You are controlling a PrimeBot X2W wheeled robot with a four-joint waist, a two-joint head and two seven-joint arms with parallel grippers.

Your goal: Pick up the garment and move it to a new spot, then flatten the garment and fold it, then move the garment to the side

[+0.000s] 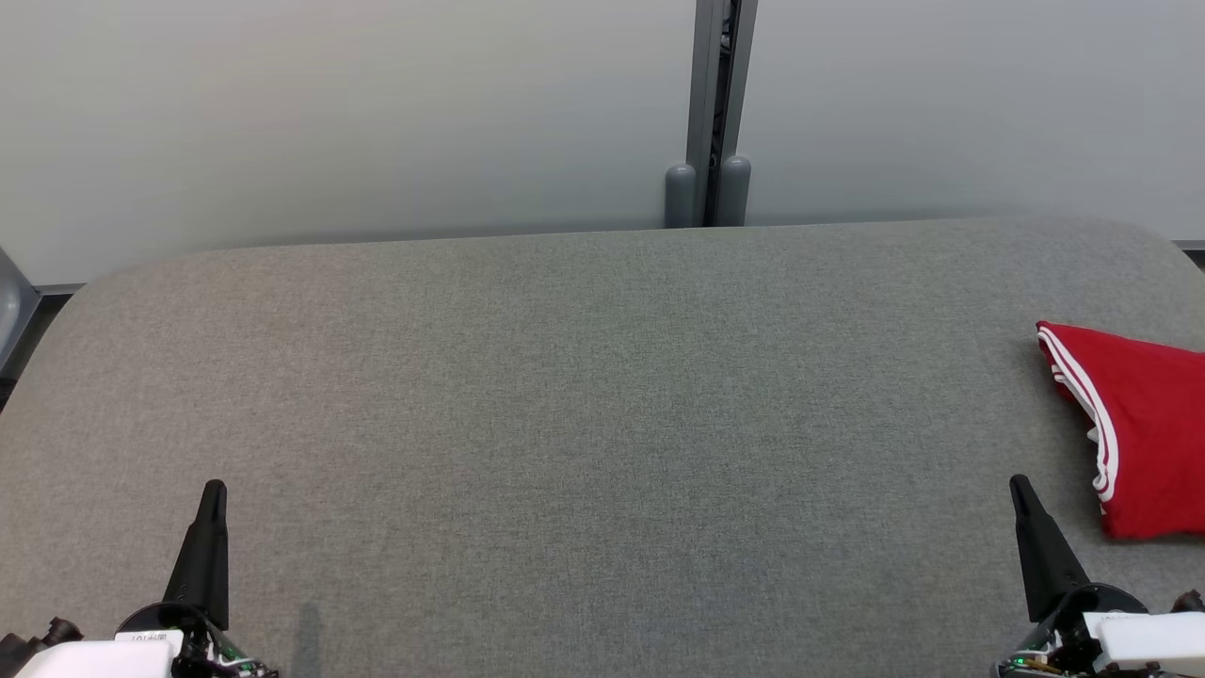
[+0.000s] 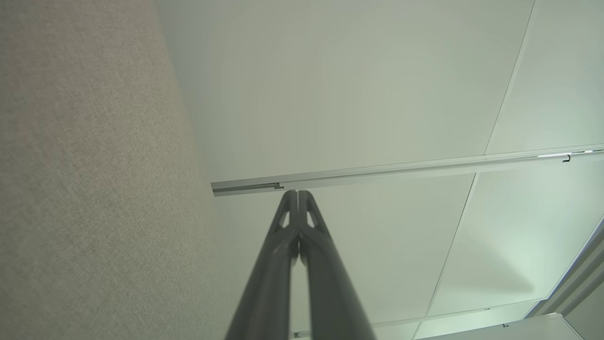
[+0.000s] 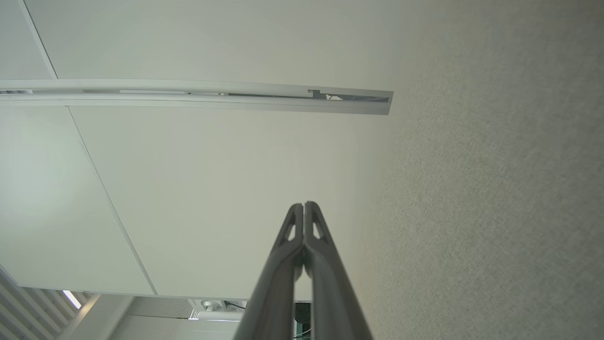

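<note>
**Item 1: garment** [image 1: 1144, 424]. Red with white striped trim. Folded into a compact, layered stack. Placed at the far right of the worktop [image 1: 565, 424] and cut off by the head view's right edge. Touched by nothing.

**Item 2: left end effector** [image 1: 214, 494]. Positioned at the lower left above the worktop, well apart from the garment. Fingers pressed together, tips meeting in the left wrist view. Holding nothing.

**Item 3: right end effector** [image 1: 1020, 490]. Positioned at the lower right, near the garment's left edge but not touching it. Fingers narrowed to contact, empty.

**Item 4: worktop.** Grey fabric surface with rounded corners. Backed by pale wall panels [image 1: 377, 113] and a grey post [image 1: 711, 113].

**Step in hand:** judged to be the last, moving the garment to the side. Apparently complete or nearly so, given the tidy fold and the place at the edge.

**Next move, if any remains:**
- Calls for opening the right fingers and making a short reach to the right.
- Calls for a pinch through all layers at the near edge, so the fold does not spill.
- Otherwise, nothing beyond keeping both arms off the stack.
</note>
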